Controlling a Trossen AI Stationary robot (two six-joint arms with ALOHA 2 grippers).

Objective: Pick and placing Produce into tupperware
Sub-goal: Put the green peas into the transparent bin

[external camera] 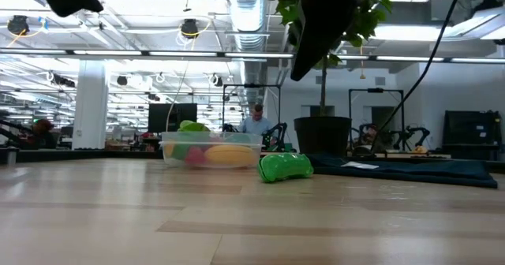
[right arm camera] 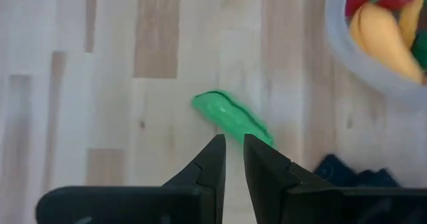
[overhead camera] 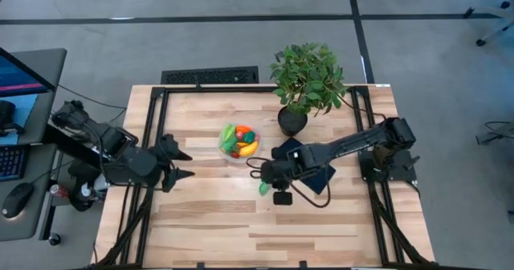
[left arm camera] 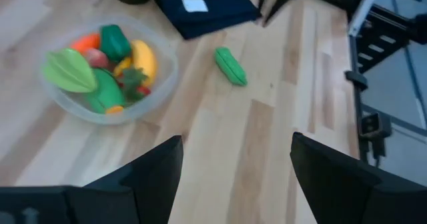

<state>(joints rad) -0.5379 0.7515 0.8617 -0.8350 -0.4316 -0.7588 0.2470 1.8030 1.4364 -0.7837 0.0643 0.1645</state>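
One green cucumber [right arm camera: 233, 119] lies loose on the counter [overhead camera: 321, 222] just beside the tupperware [overhead camera: 238, 141], diagonal beneath the right gripper [overhead camera: 266, 179], whose fingers stand narrow and empty.

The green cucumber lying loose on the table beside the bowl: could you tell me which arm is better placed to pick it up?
Right. The right tool hangs directly above the green cucumber, fingers nearly together. The left tool waits open on the far side of the bowl, which already holds the other produce.

Bright overhead light; wrist views softly blurred
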